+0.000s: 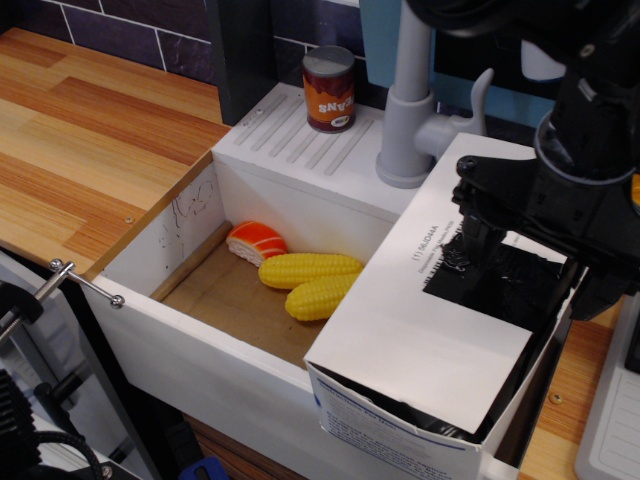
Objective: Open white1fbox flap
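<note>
Box [400,420] corner's nearest me; my gripper [478,250] sits on the flap [440,320], can't tell if it's pinching, so it might slip off.

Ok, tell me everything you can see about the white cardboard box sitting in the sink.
The white cardboard box sits tilted across the right part of the sink unit, its near end facing the camera with fine blue print. Its broad top flap lies nearly shut, slightly raised at the near edge, showing a dark gap. The flap carries a small black printed code and a black patch. The black gripper presses down at that patch; its jaw state is unclear.
</note>
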Robot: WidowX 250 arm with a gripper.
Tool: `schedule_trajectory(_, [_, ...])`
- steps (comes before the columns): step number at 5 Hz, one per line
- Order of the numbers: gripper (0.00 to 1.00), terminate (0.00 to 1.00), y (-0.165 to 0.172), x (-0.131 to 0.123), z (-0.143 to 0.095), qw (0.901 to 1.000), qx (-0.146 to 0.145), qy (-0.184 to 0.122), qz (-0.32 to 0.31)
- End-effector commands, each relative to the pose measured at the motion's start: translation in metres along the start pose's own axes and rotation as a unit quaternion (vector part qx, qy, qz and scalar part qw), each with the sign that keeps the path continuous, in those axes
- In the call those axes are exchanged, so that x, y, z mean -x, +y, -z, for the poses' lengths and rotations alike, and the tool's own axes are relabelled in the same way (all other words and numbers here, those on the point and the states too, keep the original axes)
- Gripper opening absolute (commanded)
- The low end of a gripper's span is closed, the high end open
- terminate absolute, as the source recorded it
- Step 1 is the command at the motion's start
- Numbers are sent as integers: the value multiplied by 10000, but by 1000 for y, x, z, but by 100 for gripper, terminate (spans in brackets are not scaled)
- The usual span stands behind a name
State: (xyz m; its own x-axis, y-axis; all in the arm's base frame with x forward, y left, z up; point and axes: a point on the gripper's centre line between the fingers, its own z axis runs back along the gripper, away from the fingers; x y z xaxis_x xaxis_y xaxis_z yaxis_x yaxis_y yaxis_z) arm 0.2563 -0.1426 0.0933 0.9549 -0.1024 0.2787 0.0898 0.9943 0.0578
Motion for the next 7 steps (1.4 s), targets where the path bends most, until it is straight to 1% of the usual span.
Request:
schedule_trajectory(1, [100,0,0,0,0,10000,0,0,0])
schedule_trajectory(2, [100,0,3,-6,2,9983,-485,64,-302])
schedule_trajectory(3, [100,0,1,-7,3,9962,-719,64,-490])
schedule_trajectory(4, [100,0,-2,-7,4,9942,-878,38,-621])
schedule_trajectory(5, [100,0,1,-7,7,9921,-1094,44,-607])
schedule_trajectory(6, [100,0,5,-8,5,9908,-1239,81,-539])
schedule_trajectory(7, [100,0,7,-11,-1,9878,-1500,84,-404])
